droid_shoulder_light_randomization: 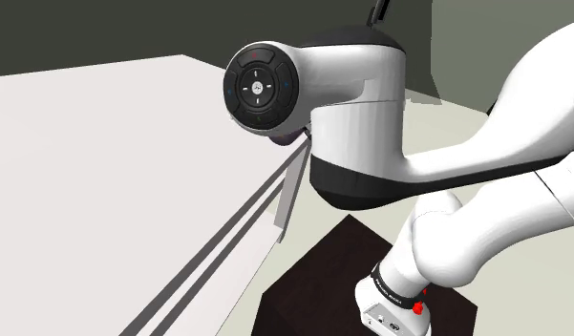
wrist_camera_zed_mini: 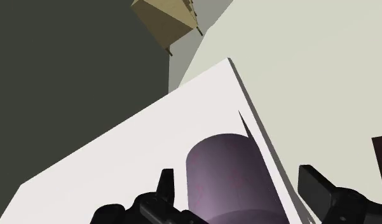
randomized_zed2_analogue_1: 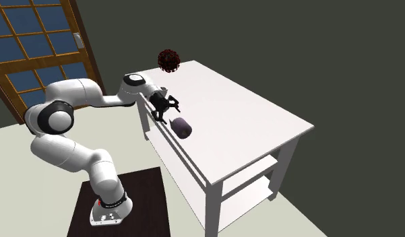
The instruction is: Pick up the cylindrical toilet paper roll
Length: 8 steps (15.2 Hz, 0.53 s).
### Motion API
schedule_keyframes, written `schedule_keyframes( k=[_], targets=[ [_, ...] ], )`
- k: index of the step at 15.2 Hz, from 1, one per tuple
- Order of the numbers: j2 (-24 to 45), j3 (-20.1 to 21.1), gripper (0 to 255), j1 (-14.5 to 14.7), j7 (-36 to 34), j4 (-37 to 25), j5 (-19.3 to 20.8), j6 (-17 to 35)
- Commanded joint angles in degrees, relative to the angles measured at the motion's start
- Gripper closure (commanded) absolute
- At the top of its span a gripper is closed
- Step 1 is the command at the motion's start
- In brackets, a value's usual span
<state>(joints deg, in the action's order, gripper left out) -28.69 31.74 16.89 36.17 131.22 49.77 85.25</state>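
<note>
Roll (wrist_camera_zed_mini: pixel 229 181), a dull purple cylinder, lay on its side near the white surface's (randomized_zed2_analogue_1: pixel 251 124) edge; claw (wrist_camera_zed_mini: pixel 238 177) stood spread apart, straddling it without touching.

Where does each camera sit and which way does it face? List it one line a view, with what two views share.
Shoulder view: beside the dark box stand, facing over the white table; the white arm looms close.
Second exterior view: high, beyond the table, looking down on the whole arm, black pincer and purple cylindrical roll.
Wrist view: on the hand, looking along the open fingers at the roll.
Shared: the last two both show roll and table.
</note>
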Motion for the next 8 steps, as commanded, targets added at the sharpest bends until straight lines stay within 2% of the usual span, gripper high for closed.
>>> schedule_keyframes(
  k=[1,4,5,8],
  targets=[
    [0.05,0.19,0,0.19,-1.06,1.33,-0.09,0.65],
    [0.29,0.35,0,0.24,-2.02,2.19,-0.18,1.15],
    [0.33,0.43,255,0.25,-2.01,2.08,-0.23,1.03],
    [0.36,0.45,255,0.25,-2.03,2.05,-0.23,1.02]
  ],
)
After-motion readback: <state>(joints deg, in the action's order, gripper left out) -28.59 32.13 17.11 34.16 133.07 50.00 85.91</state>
